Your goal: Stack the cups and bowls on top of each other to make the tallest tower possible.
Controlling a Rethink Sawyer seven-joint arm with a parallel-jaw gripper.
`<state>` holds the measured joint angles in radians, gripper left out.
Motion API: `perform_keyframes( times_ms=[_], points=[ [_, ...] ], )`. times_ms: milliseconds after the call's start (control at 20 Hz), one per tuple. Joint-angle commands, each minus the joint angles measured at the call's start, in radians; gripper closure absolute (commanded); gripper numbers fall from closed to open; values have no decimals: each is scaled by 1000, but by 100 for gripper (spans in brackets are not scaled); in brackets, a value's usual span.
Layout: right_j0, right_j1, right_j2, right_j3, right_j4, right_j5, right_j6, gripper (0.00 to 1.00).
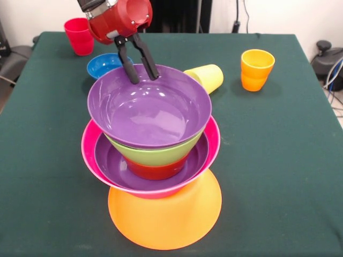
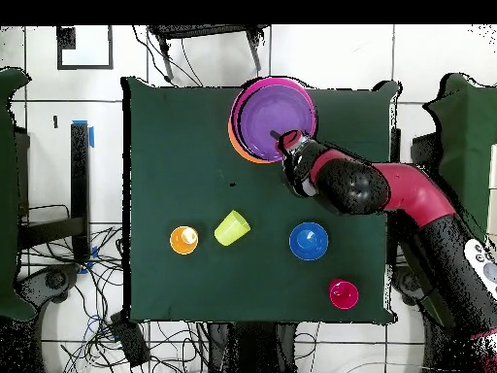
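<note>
The tower (image 2: 262, 121) rises from an upturned orange bowl (image 1: 166, 222). Nested upright above it are a hot pink bowl (image 1: 214, 140), a purple bowl (image 1: 113, 165), a red-orange bowl (image 1: 155, 172), a lime green bowl (image 1: 155, 156) and a wide purple bowl (image 1: 155, 110) on top. My gripper (image 1: 143, 78) hangs over the top bowl's far rim, open, with nothing between its black fingers. A blue bowl (image 1: 103, 65) stands alone behind the tower. The red cup (image 1: 79, 36) and orange cup (image 1: 256, 69) are upright. The pale yellow cup (image 1: 206, 77) lies on its side.
Everything stands on a dark green table (image 1: 278, 160). From above, the arm (image 2: 408, 199) reaches in from the right edge, passing beside the blue bowl (image 2: 309, 241) and red cup (image 2: 343, 293). The yellow cup (image 2: 231, 228) and orange cup (image 2: 184, 239) sit left of them.
</note>
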<state>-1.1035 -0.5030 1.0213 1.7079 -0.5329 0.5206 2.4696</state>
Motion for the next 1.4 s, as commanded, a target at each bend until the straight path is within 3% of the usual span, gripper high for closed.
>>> perform_keyframes(
  times_ms=[50, 500, 1150, 1400],
  points=[
    [29, 54, -63, 7, -78, -21, -170, 0],
    [30, 28, -57, 17, -75, -11, -155, 0],
    [24, -132, -1, 77, 22, 68, -106, 0],
    [11, -145, 7, 120, 54, 72, -110, 0]
  ],
)
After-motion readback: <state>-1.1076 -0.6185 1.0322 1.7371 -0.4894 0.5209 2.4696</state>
